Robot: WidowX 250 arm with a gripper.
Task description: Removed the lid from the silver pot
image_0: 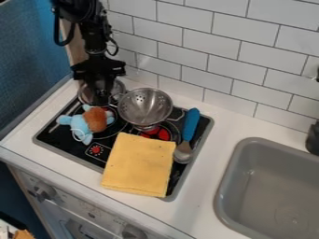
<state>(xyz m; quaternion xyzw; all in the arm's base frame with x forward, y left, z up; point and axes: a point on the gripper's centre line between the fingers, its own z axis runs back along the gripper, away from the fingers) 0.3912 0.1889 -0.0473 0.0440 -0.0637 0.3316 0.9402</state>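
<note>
Camera view. The black claw (101,94) hangs at the upper left, over the back corner of the black cooktop (51,136). Whether it stands wide or narrow, or holds anything, cannot be told. The silver pot (85,94) is located directly below the claw, largely covered by it; the position of its lid cannot be made out.

Just beside the pot, right of the claw, stands a silver colander (145,107) with holes in its wall, its bowl facing up. Below the claw and slightly left, a blue and brown plush toy (80,125) lies on the cooktop. Farther out, to the claw's lower right, a folded yellow cloth (138,164) is spread over the front part of the cooktop and its near rim. Next to the cloth's right side lies a utensil with a blue handle (190,123), its metal head toward the front. Two red shapes (163,134) show between colander and cloth.

Well apart from the claw, at lower right, a grey sink (252,175) is set into the white counter (211,135). A white tiled wall (205,51) rises behind.
</note>
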